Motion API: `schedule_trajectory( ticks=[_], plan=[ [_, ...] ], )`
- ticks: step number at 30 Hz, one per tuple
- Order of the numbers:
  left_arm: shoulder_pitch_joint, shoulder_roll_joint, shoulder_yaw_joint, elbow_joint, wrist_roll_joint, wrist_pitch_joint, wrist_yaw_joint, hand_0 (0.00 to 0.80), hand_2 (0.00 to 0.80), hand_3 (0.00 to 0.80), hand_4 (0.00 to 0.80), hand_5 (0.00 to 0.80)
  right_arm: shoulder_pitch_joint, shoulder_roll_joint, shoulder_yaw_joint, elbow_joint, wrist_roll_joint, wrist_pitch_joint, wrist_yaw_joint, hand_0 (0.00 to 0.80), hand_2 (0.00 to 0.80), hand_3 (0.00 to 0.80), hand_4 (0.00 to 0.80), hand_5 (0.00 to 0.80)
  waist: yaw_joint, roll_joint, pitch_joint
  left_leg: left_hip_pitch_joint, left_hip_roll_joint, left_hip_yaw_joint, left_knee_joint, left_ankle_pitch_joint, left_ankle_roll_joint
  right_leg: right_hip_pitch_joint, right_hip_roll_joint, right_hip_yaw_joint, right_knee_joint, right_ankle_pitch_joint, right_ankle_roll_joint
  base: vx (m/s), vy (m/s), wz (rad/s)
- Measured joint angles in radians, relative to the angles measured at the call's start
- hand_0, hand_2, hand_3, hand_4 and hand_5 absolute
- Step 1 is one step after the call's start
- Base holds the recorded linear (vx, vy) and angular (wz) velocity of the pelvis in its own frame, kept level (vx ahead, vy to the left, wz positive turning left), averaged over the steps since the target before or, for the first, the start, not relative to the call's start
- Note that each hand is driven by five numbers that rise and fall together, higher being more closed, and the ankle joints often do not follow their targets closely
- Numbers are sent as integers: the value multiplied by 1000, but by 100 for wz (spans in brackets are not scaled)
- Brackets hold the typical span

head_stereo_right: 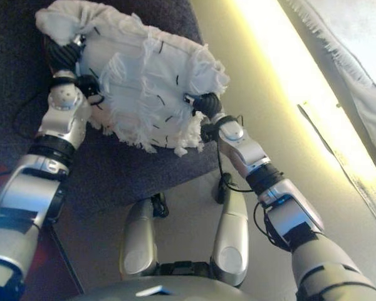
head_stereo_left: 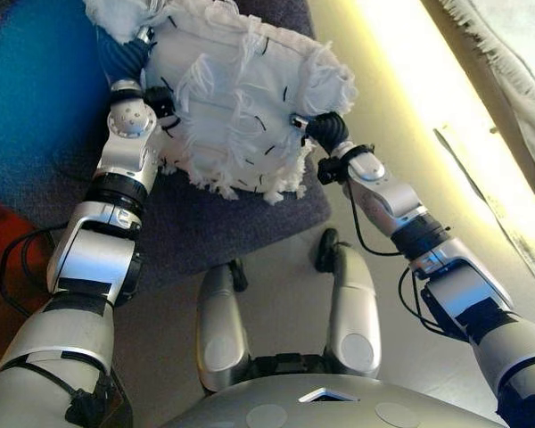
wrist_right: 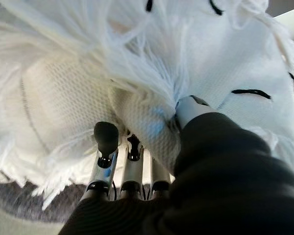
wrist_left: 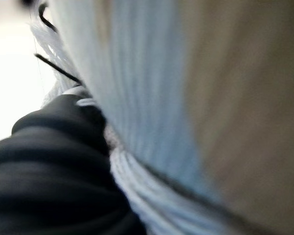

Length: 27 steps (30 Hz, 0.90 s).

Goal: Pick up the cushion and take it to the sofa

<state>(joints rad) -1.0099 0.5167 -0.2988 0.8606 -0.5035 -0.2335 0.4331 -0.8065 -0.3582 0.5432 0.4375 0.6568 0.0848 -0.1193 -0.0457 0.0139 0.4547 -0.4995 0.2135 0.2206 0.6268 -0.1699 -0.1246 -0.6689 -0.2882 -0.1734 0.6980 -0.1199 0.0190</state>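
While one white fringed cushion (head_stereo_left: 241, 98) hangs over the dark rug (head_stereo_left: 205, 223), right hand (wrist_right: 137, 166) grips it; left hand (head_stereo_left: 125, 55) fingers hidden.

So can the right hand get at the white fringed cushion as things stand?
Probably yes, it is already there: the right hand presses against the white fringed cushion at its edge, fingers tucked into the fabric, nothing between them. The left hand is on the opposite side.

Dark grey rug (head_stereo_left: 205, 223), pale floor (head_stereo_left: 410, 116)
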Motion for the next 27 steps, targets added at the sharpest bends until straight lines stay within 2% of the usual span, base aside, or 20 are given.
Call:
schedule_trajectory(
  ticks=[5, 13, 14, 15, 16, 21, 27],
  plan=[
    [-24, 3, -3, 25, -2, 0, 13, 800, 800, 800, 800, 800, -10, -1, 3, -24, -26, 24, 15, 800, 800, 800, 800, 800, -22, -1, 6, 0, -5, 0, -8, 1, 0, -1, -4, 1, -2, 0, 2, -1, -5, 1],
    [-31, 5, -4, 45, -22, 1, 36, 800, 800, 800, 800, 800, -27, -4, 8, -24, -39, 58, 30, 800, 800, 800, 800, 800, -20, -1, 6, 14, -12, 19, -25, 4, 5, -4, -7, 16, -10, 3, 9, 8, 23, -3],
    [-31, 7, -4, 53, -22, 3, 40, 662, 662, 662, 662, 662, -32, -4, 16, -24, -38, 62, 30, 800, 800, 800, 800, 800, -21, 0, 6, 19, -14, 25, -30, 6, 7, -4, -7, 23, -13, 6, 11, 21, 59, -9],
    [-35, 7, -4, 63, -23, 4, 43, 0, 0, 0, 0, 0, -38, -4, 19, -24, -38, 70, 30, 543, 543, 543, 543, 543, -20, 1, 6, 21, -18, 27, -33, 6, 8, -4, -9, 24, -15, 7, 12, 25, 54, -2],
    [-38, 7, -3, 72, -31, 5, 47, 0, 0, 0, 0, 0, -44, -4, 23, -24, -38, 78, 30, 0, 0, 0, 0, 0, -24, 1, 7, 23, -23, 28, -39, 10, 9, -4, -13, 26, -17, 9, 13, 27, 49, 1],
    [-42, 11, -3, 90, -64, 10, 71, 0, 0, 0, 0, 0, -45, -6, 48, -31, -38, 97, 29, 0, 0, 0, 0, 0, -22, 3, 7, 51, -31, 48, -71, 19, 13, 9, -16, 34, -38, 19, 17, 17, 29, -4],
    [-50, 3, -3, 90, -78, 10, 83, 0, 0, 0, 0, 0, -32, -11, 66, -36, -38, 96, -4, 0, 0, 0, 0, 0, -24, 5, 8, 108, -47, 53, -147, 50, 10, 61, -14, 25, -95, 40, 21, 15, 9, 1]
  ],
)
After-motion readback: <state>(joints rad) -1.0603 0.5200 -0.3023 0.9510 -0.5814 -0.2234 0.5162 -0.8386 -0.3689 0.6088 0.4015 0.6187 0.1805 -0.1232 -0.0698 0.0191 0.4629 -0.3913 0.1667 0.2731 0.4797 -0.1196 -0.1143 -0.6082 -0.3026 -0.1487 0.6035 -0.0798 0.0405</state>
